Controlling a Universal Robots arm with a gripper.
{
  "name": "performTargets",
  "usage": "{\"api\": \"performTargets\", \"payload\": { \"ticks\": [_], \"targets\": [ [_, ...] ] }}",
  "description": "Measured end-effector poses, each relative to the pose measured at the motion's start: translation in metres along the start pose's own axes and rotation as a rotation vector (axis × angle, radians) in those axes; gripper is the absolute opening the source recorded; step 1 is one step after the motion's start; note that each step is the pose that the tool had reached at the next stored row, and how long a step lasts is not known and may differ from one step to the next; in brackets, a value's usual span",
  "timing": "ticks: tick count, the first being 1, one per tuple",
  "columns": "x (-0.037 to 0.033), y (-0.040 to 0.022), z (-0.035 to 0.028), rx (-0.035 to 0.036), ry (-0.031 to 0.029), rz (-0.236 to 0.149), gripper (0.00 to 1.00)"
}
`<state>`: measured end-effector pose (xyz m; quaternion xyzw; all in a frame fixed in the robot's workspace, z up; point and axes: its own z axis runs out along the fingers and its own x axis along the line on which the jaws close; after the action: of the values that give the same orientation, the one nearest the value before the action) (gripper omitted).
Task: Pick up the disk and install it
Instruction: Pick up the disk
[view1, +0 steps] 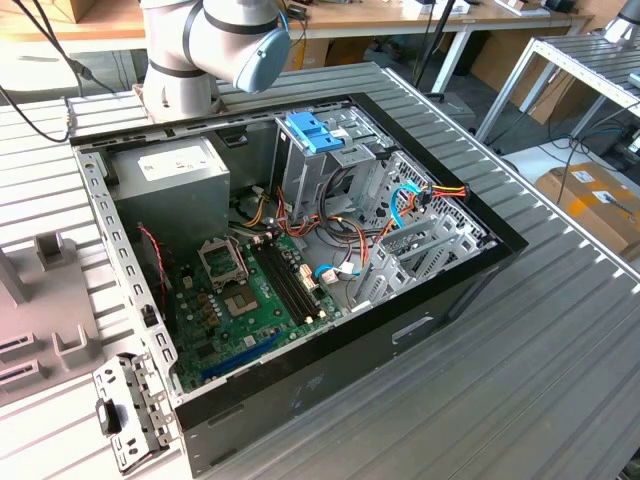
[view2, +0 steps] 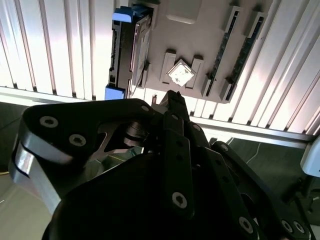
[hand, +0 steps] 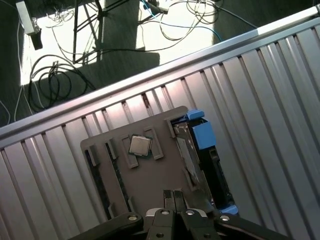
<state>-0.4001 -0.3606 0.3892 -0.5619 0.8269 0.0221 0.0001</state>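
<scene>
Over the table (hand: 260, 100), the arm is pointing its empty, closed-together claw (hand: 173, 193) downward near the disk (hand: 204, 137), which is standing on edge in a grey holder (hand: 150, 175), long axis running along the table's ribs

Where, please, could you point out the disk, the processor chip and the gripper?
the disk (hand: 202, 136): first wrist view, on its light blue carrier bracket.
the processor chip (hand: 140, 145): first wrist view, middle of its metal lid.
the gripper (hand: 173, 193): first wrist view, midway between the tips of its shut fingers.
</scene>
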Motion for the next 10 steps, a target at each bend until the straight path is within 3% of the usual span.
{"api": "performTargets", "payload": {
  "ticks": [10],
  "targets": [
    [0.0, 0.0, 0.0, -0.0014, 0.002, -0.056, 0.11]
  ]
}}
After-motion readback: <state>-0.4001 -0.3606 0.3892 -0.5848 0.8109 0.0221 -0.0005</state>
